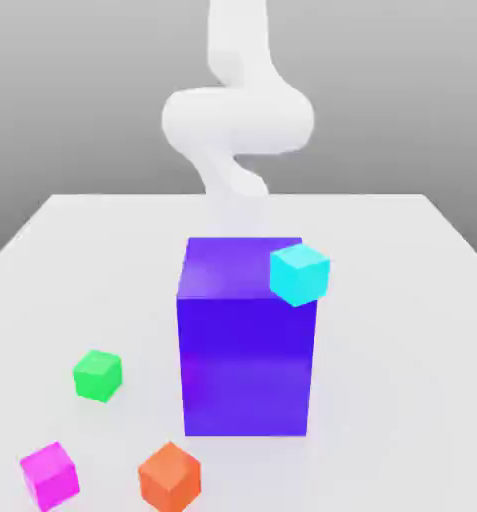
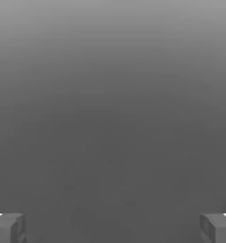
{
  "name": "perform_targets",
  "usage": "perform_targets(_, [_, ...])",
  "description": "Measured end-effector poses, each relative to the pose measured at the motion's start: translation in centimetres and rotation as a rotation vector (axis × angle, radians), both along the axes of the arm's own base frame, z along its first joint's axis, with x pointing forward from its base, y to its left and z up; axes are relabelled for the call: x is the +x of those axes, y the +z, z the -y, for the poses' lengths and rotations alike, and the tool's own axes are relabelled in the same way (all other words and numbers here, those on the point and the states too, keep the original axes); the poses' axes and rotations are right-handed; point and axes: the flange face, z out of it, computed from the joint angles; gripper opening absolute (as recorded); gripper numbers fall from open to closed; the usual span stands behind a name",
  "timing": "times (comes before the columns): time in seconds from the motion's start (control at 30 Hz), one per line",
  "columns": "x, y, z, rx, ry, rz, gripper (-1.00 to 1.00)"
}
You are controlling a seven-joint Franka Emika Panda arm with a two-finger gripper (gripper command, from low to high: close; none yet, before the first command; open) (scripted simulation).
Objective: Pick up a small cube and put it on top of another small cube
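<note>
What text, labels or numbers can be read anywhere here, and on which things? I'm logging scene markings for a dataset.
None: no word, number, brand or sign stands on anything.
The magenta-pink cube, green cube, orange cube, cyan cube and big purple-blue block all have plain, single-colour faces.
The table, the white arm and the pincer are unmarked too.
</note>
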Motion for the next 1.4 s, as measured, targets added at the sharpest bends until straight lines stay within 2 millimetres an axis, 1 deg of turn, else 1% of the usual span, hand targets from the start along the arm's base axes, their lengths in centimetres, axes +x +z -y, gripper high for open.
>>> perform_targets(0.1, [3.7,-4.3,2.1,0.039,-0.071,-0.080,0.00])
perform_targets(0.23, [7.5,-10.4,5.0,0.087,-0.167,-0.180,0.00])
perform_targets(0.37, [10.3,-17.0,8.2,0.134,-0.267,-0.277,0.00])
perform_targets(0.5, [11.8,-24.1,11.4,0.178,-0.372,-0.374,0.00])
perform_targets(0.6, [12.1,-29.5,14.2,0.211,-0.460,-0.445,0.00])
perform_targets(0.67, [11.8,-33.2,16.1,0.233,-0.522,-0.491,0.00])
perform_targets(0.73, [11.5,-36.9,17.2,0.250,-0.572,-0.539,0.00])
perform_targets(0.8, [10.9,-40.6,18.3,0.267,-0.622,-0.586,0.00])
perform_targets(0.9, [9.3,-46.1,20.1,0.292,-0.705,-0.656,0.00])
perform_targets(0.97, [8.6,-49.3,20.7,0.300,-0.735,-0.682,0.00])
perform_targets(1.07, [8.4,-53.6,20.9,0.302,-0.745,-0.689,0.00])
perform_targets(1.1, [8.4,-54.6,20.9,0.302,-0.745,-0.689,-1.00])
perform_targets(1.27, [8.4,-54.6,20.9,0.302,-0.745,-0.689,-1.00])
perform_targets(1.3, [8.3,-55.1,20.9,0.302,-0.746,-0.689,-1.00])
perform_targets(1.33, [8.3,-54.7,20.9,0.302,-0.746,-0.689,-1.00])
perform_targets(1.4, [8.4,-52.7,20.9,0.302,-0.746,-0.689,-1.00])
